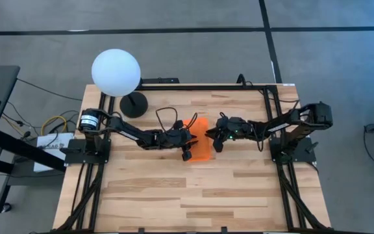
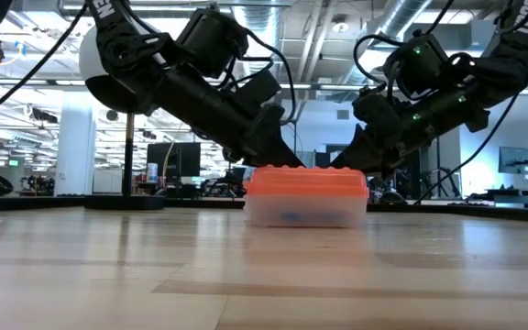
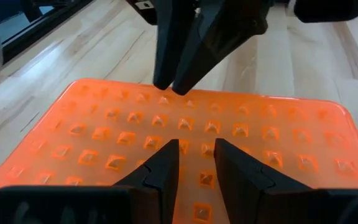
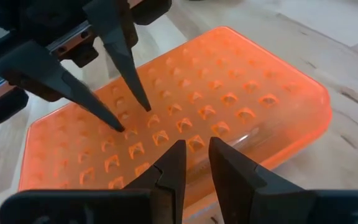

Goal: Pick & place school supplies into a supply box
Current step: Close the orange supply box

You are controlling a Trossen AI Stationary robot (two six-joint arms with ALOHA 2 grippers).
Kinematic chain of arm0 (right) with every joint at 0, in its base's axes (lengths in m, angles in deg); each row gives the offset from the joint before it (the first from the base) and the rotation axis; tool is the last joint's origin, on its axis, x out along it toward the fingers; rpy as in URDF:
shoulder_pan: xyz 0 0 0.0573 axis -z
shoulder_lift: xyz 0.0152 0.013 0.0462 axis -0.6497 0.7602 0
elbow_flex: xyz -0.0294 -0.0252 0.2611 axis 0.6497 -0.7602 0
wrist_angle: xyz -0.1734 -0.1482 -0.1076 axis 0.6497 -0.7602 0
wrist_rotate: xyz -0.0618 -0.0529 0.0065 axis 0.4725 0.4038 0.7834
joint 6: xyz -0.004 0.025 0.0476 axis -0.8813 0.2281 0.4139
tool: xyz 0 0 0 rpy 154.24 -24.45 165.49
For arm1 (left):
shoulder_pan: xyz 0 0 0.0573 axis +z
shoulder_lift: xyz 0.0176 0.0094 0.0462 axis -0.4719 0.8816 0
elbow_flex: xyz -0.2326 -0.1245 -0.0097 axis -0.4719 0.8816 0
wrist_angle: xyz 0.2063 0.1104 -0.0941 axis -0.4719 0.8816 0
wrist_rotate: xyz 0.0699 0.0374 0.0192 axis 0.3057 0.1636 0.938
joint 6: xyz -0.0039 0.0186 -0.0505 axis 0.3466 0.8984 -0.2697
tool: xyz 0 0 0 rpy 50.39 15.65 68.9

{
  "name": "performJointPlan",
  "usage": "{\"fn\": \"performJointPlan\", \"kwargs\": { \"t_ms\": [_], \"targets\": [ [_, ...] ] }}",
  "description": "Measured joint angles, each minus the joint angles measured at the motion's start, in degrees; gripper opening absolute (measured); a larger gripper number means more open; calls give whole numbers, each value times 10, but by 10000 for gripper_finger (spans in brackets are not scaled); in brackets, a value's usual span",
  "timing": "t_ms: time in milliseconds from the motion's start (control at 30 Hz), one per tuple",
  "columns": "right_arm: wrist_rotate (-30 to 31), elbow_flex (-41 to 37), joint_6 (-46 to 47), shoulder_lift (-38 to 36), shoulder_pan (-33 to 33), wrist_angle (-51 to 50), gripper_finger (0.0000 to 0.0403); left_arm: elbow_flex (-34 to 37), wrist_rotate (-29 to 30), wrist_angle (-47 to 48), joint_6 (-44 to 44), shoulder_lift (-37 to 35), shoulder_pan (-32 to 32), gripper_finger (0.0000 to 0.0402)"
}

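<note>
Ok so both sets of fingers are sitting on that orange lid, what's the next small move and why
Probably lift both grippers straight up off the supply box. Its orange lid looks closed, and no loose supplies show on the table. The left gripper and right gripper have their tips at the lid, fingers slightly parted and holding nothing. I can't tell whether the lid is fully latched.

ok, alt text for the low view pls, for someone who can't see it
A closed supply box, clear tray under an orange lid, sits on the wooden table. Both dark arms slant down to its lid, the left gripper and the right gripper empty. A white globe lamp stands behind.
</note>
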Motion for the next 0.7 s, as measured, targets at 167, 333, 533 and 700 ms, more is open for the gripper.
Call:
{"fn": "performJointPlan", "kwargs": {
  "t_ms": [167,333,533,700],
  "targets": [
    [1,0,6,0,-8,0,69,-1,15,14,-1,0,-13,98],
    [10,0,14,0,-19,0,69,-1,15,17,-1,0,-15,98],
    [12,0,25,0,-30,0,69,-1,13,19,-3,0,-19,98],
    [10,0,30,0,-38,0,69,-1,14,20,-4,0,-23,98]
  ]
}}
